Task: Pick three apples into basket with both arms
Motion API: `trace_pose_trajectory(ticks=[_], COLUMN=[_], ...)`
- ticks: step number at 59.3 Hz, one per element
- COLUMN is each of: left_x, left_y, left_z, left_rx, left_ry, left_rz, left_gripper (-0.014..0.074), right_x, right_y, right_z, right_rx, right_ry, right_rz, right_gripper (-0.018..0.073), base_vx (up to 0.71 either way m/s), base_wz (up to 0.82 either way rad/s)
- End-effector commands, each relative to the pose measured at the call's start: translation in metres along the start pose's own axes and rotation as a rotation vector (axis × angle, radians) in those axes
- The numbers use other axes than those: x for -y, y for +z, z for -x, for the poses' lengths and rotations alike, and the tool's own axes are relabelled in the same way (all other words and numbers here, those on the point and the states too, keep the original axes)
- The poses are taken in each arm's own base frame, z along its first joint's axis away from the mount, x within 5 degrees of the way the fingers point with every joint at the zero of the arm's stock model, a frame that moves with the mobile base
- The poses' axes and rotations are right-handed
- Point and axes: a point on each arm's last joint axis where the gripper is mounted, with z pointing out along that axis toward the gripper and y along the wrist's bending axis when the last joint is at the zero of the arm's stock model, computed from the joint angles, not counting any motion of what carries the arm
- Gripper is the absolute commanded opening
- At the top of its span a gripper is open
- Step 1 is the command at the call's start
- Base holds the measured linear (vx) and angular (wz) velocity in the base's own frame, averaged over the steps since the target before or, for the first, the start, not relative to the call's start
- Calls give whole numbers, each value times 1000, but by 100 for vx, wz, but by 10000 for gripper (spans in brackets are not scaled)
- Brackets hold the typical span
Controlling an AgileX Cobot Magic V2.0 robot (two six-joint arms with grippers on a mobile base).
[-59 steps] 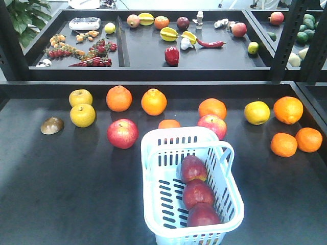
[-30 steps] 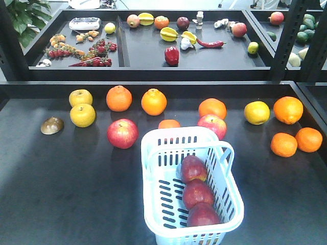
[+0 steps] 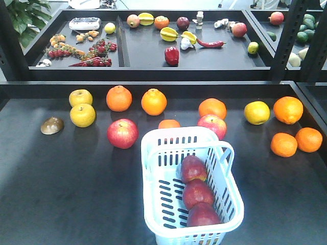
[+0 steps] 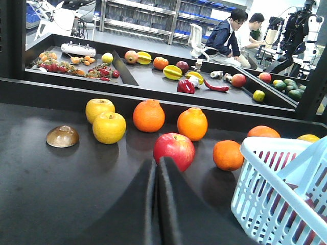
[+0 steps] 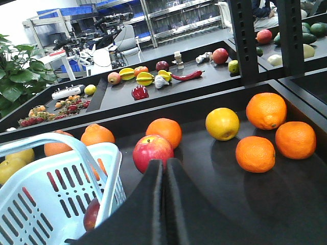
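Observation:
Three dark red apples lie in a row inside the pale blue basket at the front of the dark table. Neither arm shows in the front view. In the left wrist view my left gripper is shut and holds nothing, left of the basket and pointing at a brighter red apple. In the right wrist view my right gripper is also shut and holds nothing, right of the basket, where one dark apple shows through the slots.
Two brighter red apples lie on the table behind the basket. Around them are several oranges, yellow fruits and a brown shell-like piece. A raised shelf of assorted produce runs along the back.

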Motion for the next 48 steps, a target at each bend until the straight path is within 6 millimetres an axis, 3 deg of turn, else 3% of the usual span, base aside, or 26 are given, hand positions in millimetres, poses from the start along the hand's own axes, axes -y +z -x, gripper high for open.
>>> trace_pose_trajectory(ticks=[1, 48], left_x=[3, 3], left_y=[-3, -3], left_z=[16, 16], left_rx=[118, 118], left_ry=[-11, -11], left_rz=[-19, -19], left_gripper=[-6, -6], right_x=[-1, -1], right_y=[0, 0], right_z=[2, 2], right_rx=[69, 69], right_ry=[-4, -4], right_rz=[15, 15], right_gripper=[-5, -5], base_vx=[0, 0], base_wz=[0, 0])
